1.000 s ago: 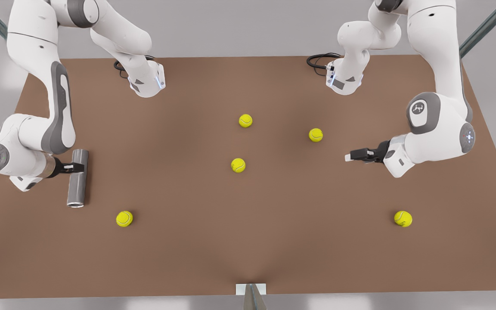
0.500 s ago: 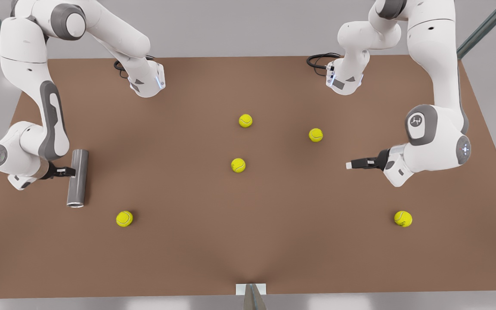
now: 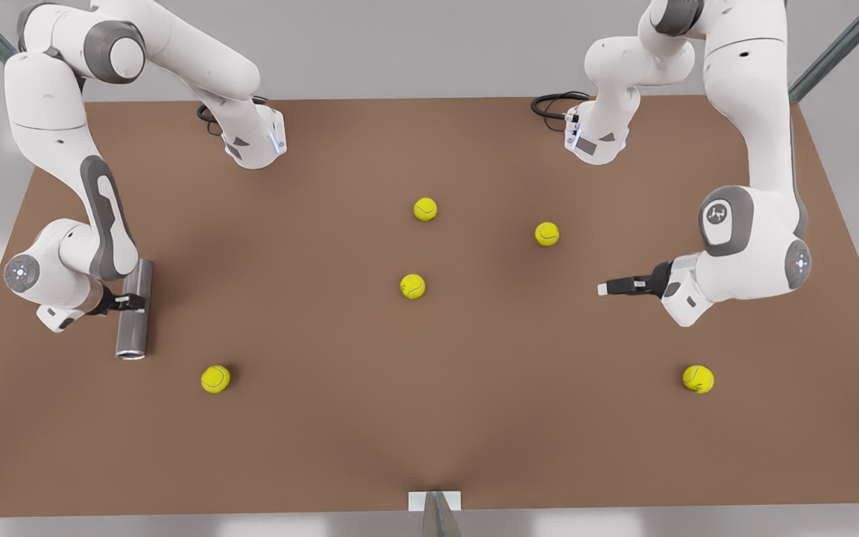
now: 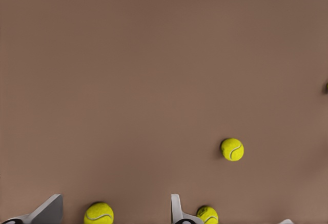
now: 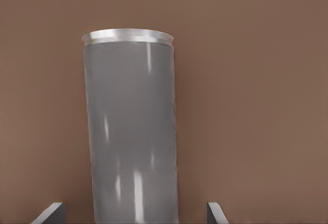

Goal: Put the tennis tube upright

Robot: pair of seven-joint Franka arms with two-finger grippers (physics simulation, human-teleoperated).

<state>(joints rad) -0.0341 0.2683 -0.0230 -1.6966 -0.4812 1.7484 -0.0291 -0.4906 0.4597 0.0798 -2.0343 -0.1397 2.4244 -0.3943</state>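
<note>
Since a second ago, my right gripper (image 3: 133, 302) has dipped closer; its fingers (image 5: 50, 212) straddle the grey metallic tennis tube (image 3: 133, 310), wide open, across its flat-lying long axis. My left gripper (image 3: 607, 287) waits, fingers apart.

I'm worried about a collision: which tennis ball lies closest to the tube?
The tennis ball near the table's front edge on the front view's left, just beyond the tennis tube's rimmed end. The other four lie farther away.

The right end effector (image 3: 133, 302), pulled slightly off the tube (image 3: 134, 309) half a second ago, now straddles it again. The left end effector (image 3: 605, 288) stays edge-on.
</note>
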